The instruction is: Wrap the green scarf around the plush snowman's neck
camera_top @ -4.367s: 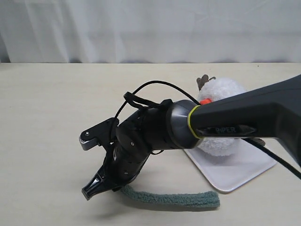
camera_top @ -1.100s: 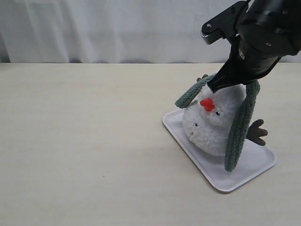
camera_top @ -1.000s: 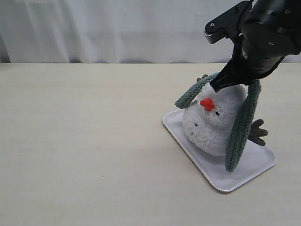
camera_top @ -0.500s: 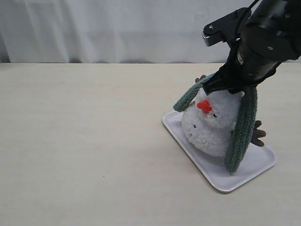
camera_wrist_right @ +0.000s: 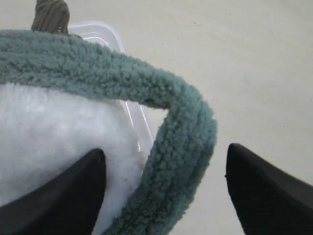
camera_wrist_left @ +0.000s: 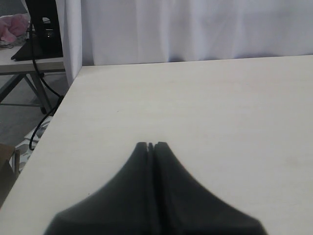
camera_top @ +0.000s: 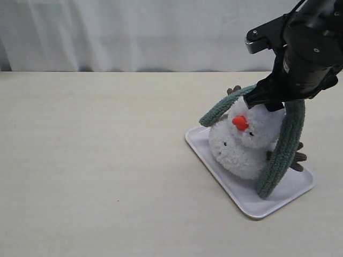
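My right claw (camera_wrist_right: 164,149), jaws wide apart, straddles the fuzzy sage-green fabric scarf (camera_wrist_right: 98,68) draped over the fluffy white plush snowman (camera_wrist_right: 58,127) below; my left claw (camera_wrist_left: 150,145) is closed.

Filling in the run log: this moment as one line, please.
green scarf: draped over plush snowman, ends loose | plush snowman: on tray | right gripper: open over scarf | left gripper: shut, over table
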